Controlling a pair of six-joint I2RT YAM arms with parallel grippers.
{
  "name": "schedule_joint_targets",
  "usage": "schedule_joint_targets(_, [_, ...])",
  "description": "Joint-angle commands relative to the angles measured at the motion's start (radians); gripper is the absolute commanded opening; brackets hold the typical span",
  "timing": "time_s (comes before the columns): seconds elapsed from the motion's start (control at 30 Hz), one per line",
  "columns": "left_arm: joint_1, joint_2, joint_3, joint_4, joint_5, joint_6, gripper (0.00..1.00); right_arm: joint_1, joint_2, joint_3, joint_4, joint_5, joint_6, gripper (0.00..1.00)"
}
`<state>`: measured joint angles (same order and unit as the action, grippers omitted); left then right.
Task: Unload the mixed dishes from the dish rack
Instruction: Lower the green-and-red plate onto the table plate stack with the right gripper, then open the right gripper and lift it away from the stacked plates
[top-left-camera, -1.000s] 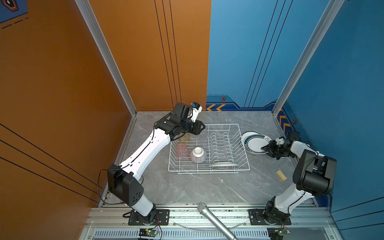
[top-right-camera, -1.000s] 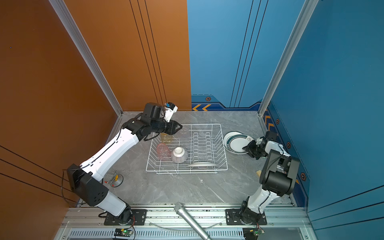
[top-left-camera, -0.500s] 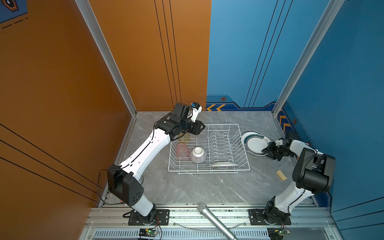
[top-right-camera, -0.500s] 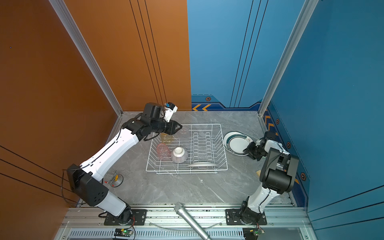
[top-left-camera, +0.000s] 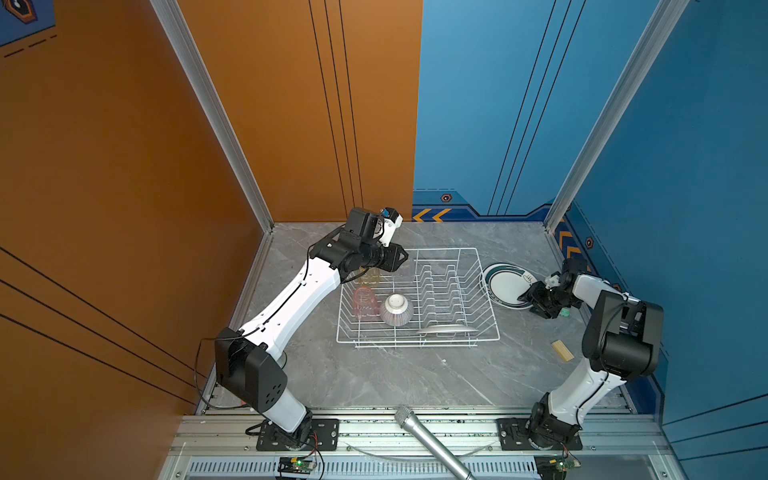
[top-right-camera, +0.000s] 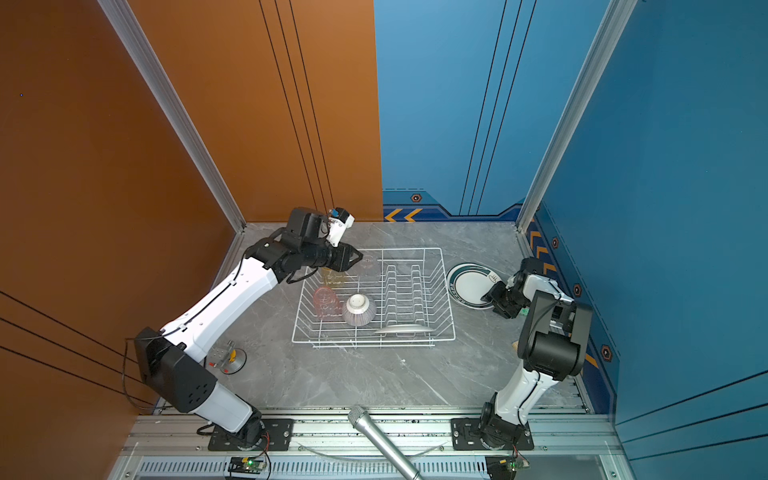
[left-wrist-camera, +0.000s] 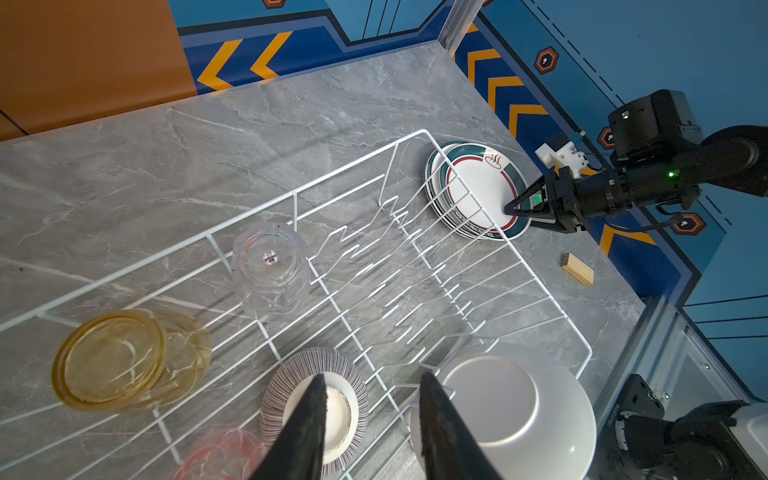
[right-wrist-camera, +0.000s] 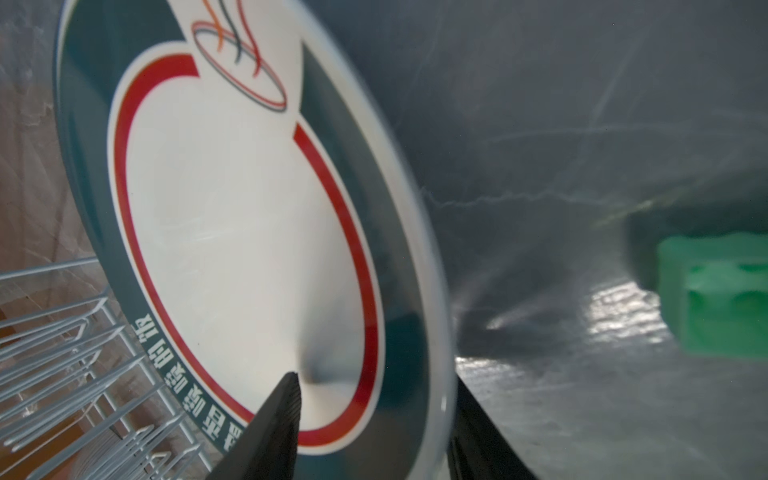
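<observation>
Grey marble tabletop (top-left-camera: 395, 374), orange and blue walls.

Item: dish rack (top-left-camera: 440, 249), centre. It holds an amber tumbler (left-wrist-camera: 124, 361), clear tumbler (left-wrist-camera: 270, 266), pink tumbler (top-left-camera: 365, 301), striped bowl (top-left-camera: 396, 309) upside down, and one white plate (top-left-camera: 446, 330) lying tilted at the near right corner.

Item: stack of plates (top-left-camera: 505, 286), on the table just right of the rack.

Right gripper (top-left-camera: 524, 297): jaws parted astride the top plate's rim, gripping nothing.

Left gripper (left-wrist-camera: 370, 415): parted, empty, above the rack's far left.

Step judged: release of a stacked plate.

Advice: withdraw level and straight outward, so the lower finger does not drag the rim and shift the stack.

Unclear:
- number of plates stacked
- rack plate's design, face down
- pink tumbler, blurred and cropped in the left wrist view
- green block (right-wrist-camera: 715, 291), out of focus
</observation>
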<state>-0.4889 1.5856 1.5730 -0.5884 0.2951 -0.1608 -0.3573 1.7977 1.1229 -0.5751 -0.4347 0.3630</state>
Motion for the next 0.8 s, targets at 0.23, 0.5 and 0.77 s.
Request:
schedule_joint_targets(0.23, [0.013, -0.029, -0.016, -0.019, 0.006, 0.022, 0.38, 0.053, 0.015, 0.061, -0.066, 0.145, 0.002, 0.67])
schedule_joint_targets(0.5, [0.016, -0.026, -0.014, -0.029, 0.002, 0.033, 0.38, 0.09, 0.033, 0.097, -0.076, 0.209, 0.023, 0.7])
schedule_joint_targets(0.77, [0.019, -0.026, -0.018, -0.035, -0.002, 0.04, 0.38, 0.128, 0.07, 0.146, -0.097, 0.254, 0.03, 0.71])
